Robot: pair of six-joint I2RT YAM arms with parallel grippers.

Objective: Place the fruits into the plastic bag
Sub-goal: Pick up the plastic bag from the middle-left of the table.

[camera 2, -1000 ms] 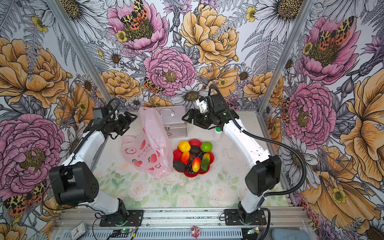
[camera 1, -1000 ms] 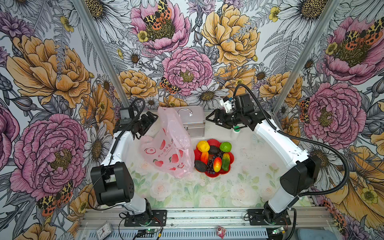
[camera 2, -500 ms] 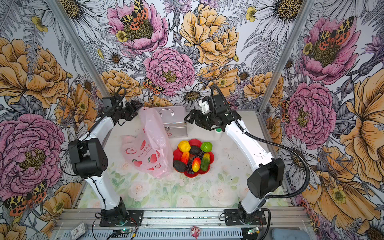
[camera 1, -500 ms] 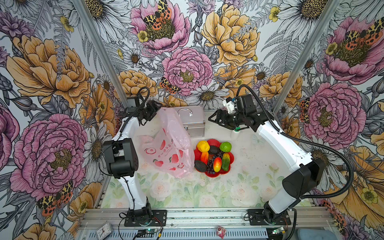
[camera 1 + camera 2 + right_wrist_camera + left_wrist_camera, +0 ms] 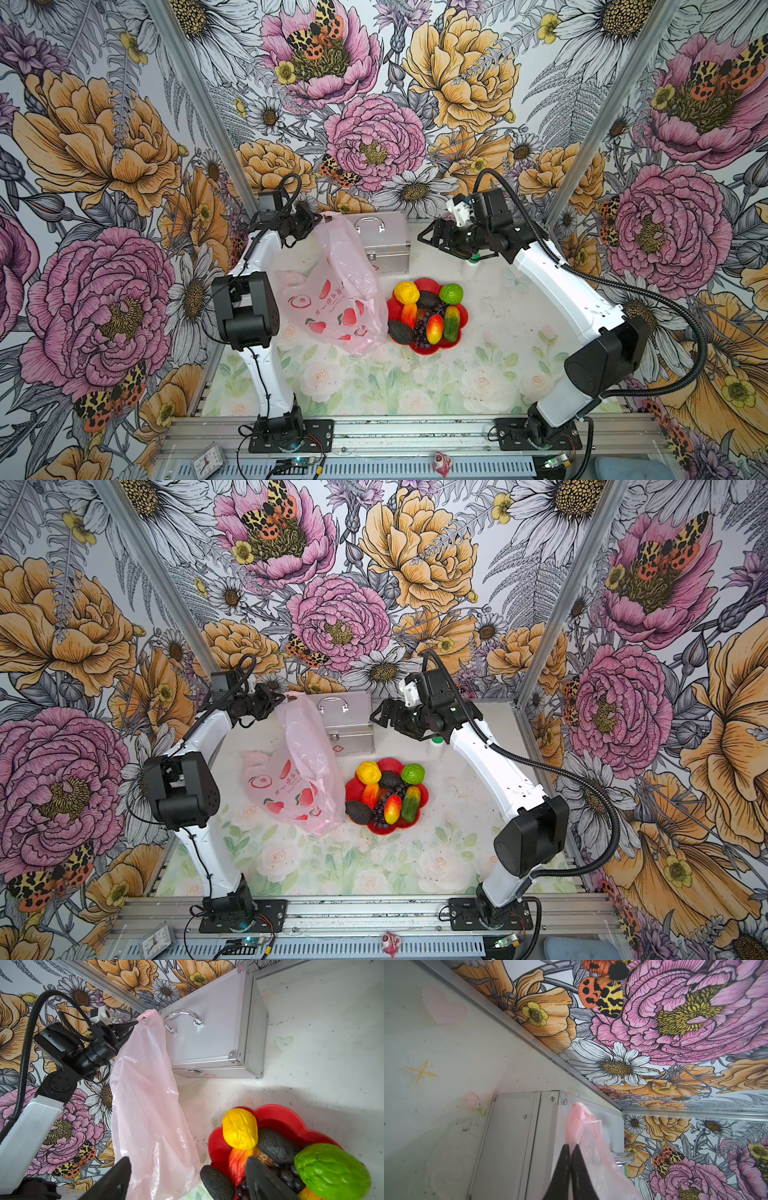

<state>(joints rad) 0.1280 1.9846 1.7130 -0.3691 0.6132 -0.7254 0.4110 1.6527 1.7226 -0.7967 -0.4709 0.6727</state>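
Observation:
The plastic bag (image 5: 336, 291), pale pink with red fruit prints, stands pulled up by one handle loop. My left gripper (image 5: 311, 218) is shut on that loop's top, as the left wrist view shows with the black fingertips (image 5: 566, 1148) pinched on pink film (image 5: 583, 1126). The fruits lie heaped on a red flower-shaped plate (image 5: 462, 318) right of the bag: a yellow one (image 5: 406, 291), a round green one (image 5: 451, 293), two dark avocados (image 5: 400, 331), purple grapes (image 5: 422, 328), and oblong red-yellow (image 5: 434, 328) and green-orange (image 5: 451, 323) ones. My right gripper (image 5: 424, 239) hangs open above and behind the plate, holding nothing.
A silver metal case (image 5: 384, 241) with a chrome handle stands behind the bag against the back wall. A small white bottle with a green cap (image 5: 471, 266) sits under the right arm. Flowered walls close in the table on three sides.
My left gripper moved back to the top of the bag's handle and closed on it. The right arm has hardly moved and stays open.

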